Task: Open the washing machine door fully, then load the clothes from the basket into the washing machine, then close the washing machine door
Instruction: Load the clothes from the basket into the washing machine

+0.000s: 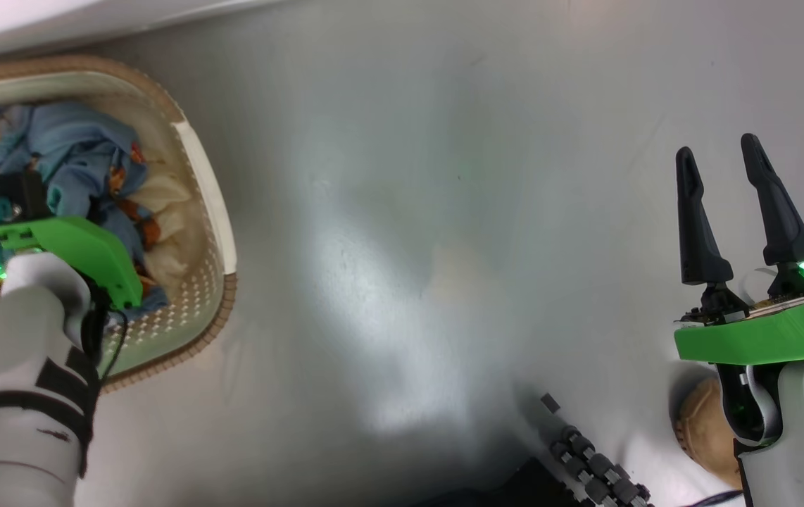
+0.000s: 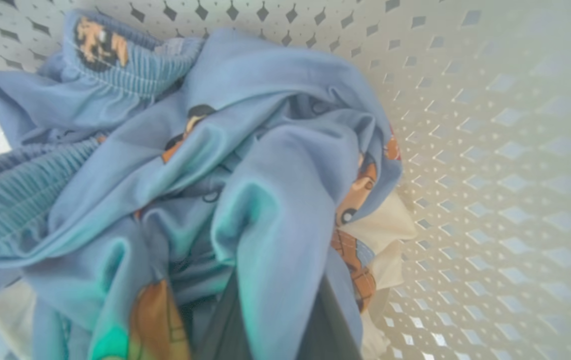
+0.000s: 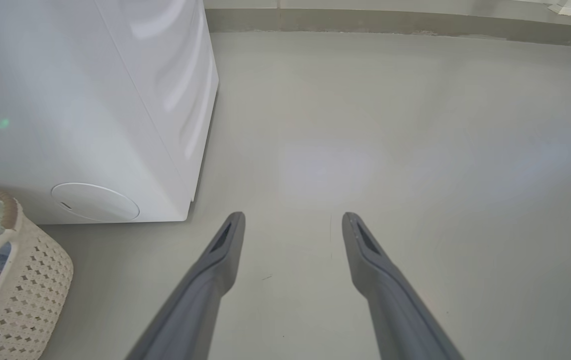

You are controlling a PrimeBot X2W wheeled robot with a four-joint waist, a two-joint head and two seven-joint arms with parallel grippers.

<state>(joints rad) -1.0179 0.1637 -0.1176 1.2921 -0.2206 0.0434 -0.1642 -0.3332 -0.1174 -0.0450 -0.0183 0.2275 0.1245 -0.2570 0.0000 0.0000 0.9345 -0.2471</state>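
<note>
Inside the cream perforated plastic basket [image 1: 212, 204], left gripper [image 2: 274, 315] clamps light blue cartoon-printed clothes [image 2: 245, 150]; right gripper [image 1: 717, 146] — fingers apart — hangs over grey floor [image 1: 402, 211].

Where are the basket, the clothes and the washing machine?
basket [image 1: 210, 197]: head view, its cream rim.
clothes [image 2: 265, 100]: left wrist view, a blue fold.
washing machine [image 3: 65, 110]: right wrist view, its white front.

i'm in a laundry corner, maybe of a home or utility room: a big white washing machine [image 3: 90, 100] with a round cap [image 3: 94, 201] low on its front stands on a bare, smooth grey floor [image 3: 415, 150]. a perforated cream basket [image 3: 30, 280] just beside it holds crumpled blue printed clothes [image 2: 215, 150], and a plain skirting strip [image 3: 365, 20] runs along the far wall.
</note>
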